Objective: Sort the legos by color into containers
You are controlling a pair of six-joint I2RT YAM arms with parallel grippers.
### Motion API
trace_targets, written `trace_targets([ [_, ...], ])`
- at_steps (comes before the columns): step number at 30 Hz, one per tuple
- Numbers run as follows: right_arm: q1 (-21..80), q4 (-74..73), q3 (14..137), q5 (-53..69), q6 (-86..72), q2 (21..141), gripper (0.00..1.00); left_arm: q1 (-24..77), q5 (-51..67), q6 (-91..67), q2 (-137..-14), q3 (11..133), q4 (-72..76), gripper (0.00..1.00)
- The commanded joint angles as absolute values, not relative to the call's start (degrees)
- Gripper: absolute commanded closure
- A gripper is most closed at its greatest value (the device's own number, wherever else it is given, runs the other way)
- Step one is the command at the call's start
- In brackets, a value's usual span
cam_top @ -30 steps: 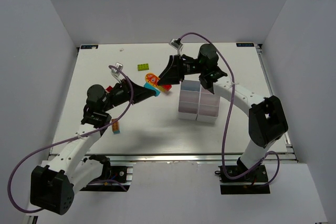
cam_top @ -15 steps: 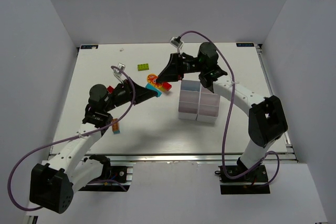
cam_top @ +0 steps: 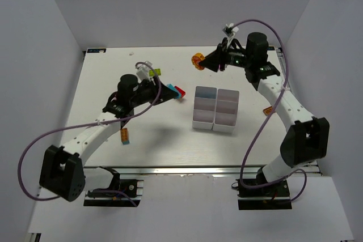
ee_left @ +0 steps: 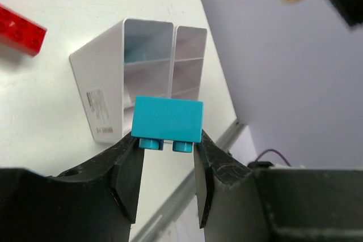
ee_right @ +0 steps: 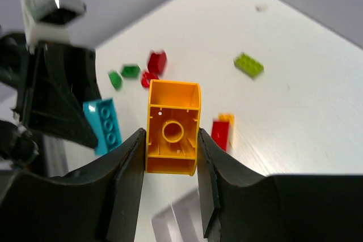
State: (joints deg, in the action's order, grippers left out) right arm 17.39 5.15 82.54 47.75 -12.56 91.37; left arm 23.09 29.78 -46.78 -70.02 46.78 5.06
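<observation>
The left hand (ee_left: 167,157) is closed on a cyan brick (ee_left: 167,118). Its two fingers press the brick's long sides. The brick sits right at the fingertips, with its studs pointing back toward the wrist. Past those fingertips and lower down stand the containers (ee_left: 99,77), a white block of small bins seen here from one end, resting on the counter (cam_top: 170,140). A red brick (ee_left: 20,29) lies on the counter off to the left of this hand, apart from the bin block.

The right hand (ee_right: 170,160) is clamped on an orange brick (ee_right: 173,134), one finger on each side. The brick's hollow underside faces the wrist camera. From above, this hand is raised over the far part of the counter. The containers are back toward its own arm's base and well apart from it.

Beyond the right hand's fingertips, loose pieces are scattered on the counter:
- A lime green brick (ee_right: 248,64) lies up and to the right.
- A red and yellow pair (ee_right: 222,131) lies just right of the held brick.
- Two green bricks (ee_right: 130,71) and another red piece (ee_right: 156,60) lie farther out to the left.

An orange and cyan piece (cam_top: 125,135) lies on the counter behind the left hand, beside that arm's forearm.
</observation>
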Motion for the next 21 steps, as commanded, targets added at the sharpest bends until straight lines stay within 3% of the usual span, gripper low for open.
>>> trace_targets([
  [1, 18.5, -3.8, 76.6, 38.7, 5.8, 82.3, 1.00, 29.8, 18.0, -38.9, -75.6, 55.0, 0.4, 0.90],
  [9, 15.9, -5.9, 63.3, 30.5, 12.0, 72.6, 1.00, 42.0, -7.4, -31.6, -88.0, 65.5, -2.5, 0.87],
  [16, 12.3, -5.1, 60.8, 28.7, 11.7, 68.6, 1.00, 46.7, -15.9, -29.4, -98.2, 76.6, -6.2, 0.83],
  [21, 11.8, -5.6, 60.0, 29.3, 11.3, 68.5, 1.00, 48.0, -19.1, -29.2, -102.8, 82.3, -8.6, 0.73],
])
